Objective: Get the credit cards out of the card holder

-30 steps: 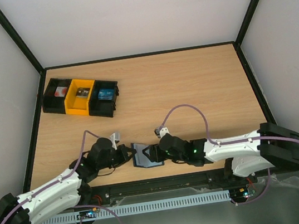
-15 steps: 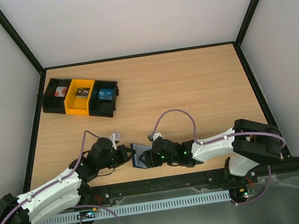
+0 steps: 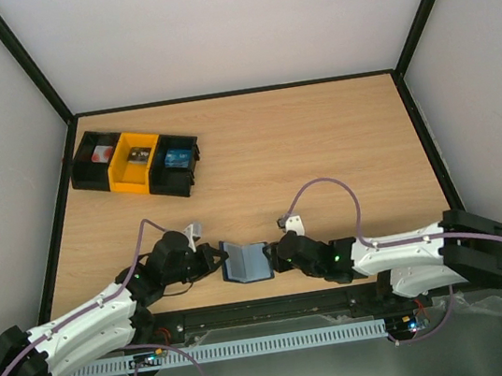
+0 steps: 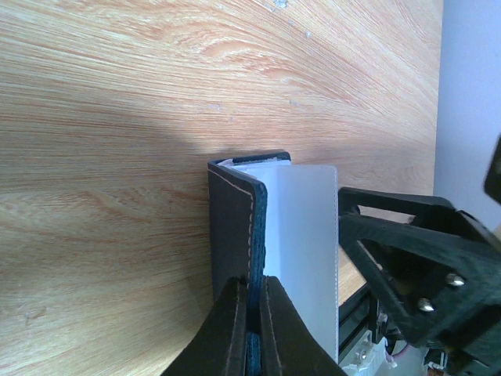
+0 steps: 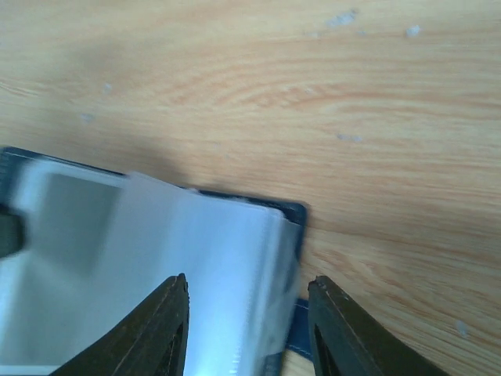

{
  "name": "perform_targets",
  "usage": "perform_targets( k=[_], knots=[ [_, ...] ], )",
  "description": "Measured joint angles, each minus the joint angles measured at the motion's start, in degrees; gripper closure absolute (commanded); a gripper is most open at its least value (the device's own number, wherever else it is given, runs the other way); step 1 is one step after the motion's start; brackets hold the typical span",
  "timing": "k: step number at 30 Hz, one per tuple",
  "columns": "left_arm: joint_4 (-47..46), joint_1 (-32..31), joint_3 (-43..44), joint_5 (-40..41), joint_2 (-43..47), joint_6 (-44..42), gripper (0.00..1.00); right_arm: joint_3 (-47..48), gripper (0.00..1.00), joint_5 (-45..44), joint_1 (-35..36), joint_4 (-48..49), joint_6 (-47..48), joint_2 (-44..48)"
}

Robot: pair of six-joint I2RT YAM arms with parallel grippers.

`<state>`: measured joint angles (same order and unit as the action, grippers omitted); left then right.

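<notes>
The card holder (image 3: 246,261) lies open near the front edge of the table (image 3: 319,140), between the two grippers, with its dark cover toward the left arm and its pale inner leaves toward the right. The left gripper (image 4: 254,286) is clamped tight on the cover's edge. The right gripper (image 5: 249,290) is part-way open, straddling the leaves' edge. The row of bins (image 3: 137,162) sits well apart, far left, leaving the approach unobstructed.

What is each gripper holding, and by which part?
Left gripper pinches the card holder by its dark cover's edge. Right gripper straddles the pale sleeves; whether it grips them cannot be told.
</notes>
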<state>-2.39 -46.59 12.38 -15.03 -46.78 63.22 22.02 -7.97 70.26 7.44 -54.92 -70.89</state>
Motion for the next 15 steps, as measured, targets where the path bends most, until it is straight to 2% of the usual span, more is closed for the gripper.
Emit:
perform_targets(
  k=[5,9,15],
  knots=[
    [0.2,0.0,0.3,-0.1,-0.3,-0.1,0.97,0.0,0.51,1.6,0.0,0.6,-0.9,6.1],
    [0.5,0.0,1.9,-0.2,-1.0,-0.5,0.97,0.0,0.5,5.4,0.0,4.4,-1.7,9.0],
    [0.4,0.0,2.0,-0.2,-1.4,-0.7,0.97,0.3,0.49,12.0,0.0,10.4,-2.3,5.6]
  ],
)
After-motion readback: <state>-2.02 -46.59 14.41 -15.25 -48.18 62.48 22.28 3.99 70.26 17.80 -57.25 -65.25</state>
